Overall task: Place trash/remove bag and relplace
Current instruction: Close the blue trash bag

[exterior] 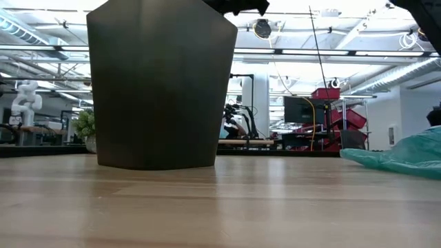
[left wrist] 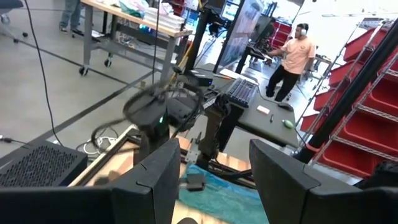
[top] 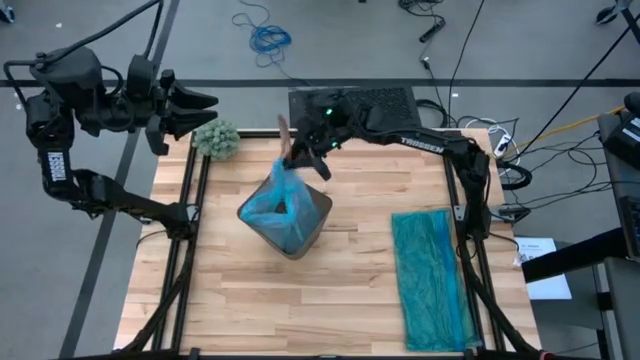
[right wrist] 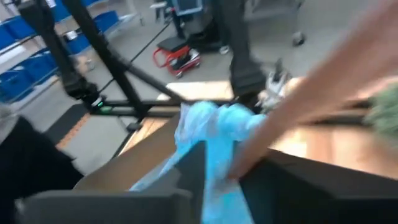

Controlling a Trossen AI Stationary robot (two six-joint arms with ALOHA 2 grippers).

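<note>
1. Dark, straight-sided trash bin [exterior: 162, 86] looms large in the low view, standing upright on the light wooden table [exterior: 220, 207]; in the high view it sits near the table's middle.
2. Lining that bin is the thin, crinkly sky-blue plastic bag [top: 280, 205], its edges gathered inside the bare rim and a bunched peak of it rising at the bin's far corner.
3. At that peak sits the right gripper [top: 308, 160], just above the far edge of the bin. The right wrist view shows a blue wad of the bag [right wrist: 208, 127] directly ahead of its dark fingers [right wrist: 323, 186].
4. Whether the right gripper's fingers are pinching the bag or merely beside it cannot be told.
5. A thin brownish strip [top: 285, 135] stands up just beside the right gripper, at its far side; what it is cannot be told.
6. Off the table's far left corner hangs the left gripper [top: 205, 110], well apart from the bin, its fingers [left wrist: 283, 186] spread with a clear gap between them.
7. Near that gripper, on the same corner, rests a green fuzzy ball-shaped plant [top: 216, 138].
8. Flat along the table's right side lies a darker teal-green plastic bag [top: 433, 277], apart from the bin.
</note>
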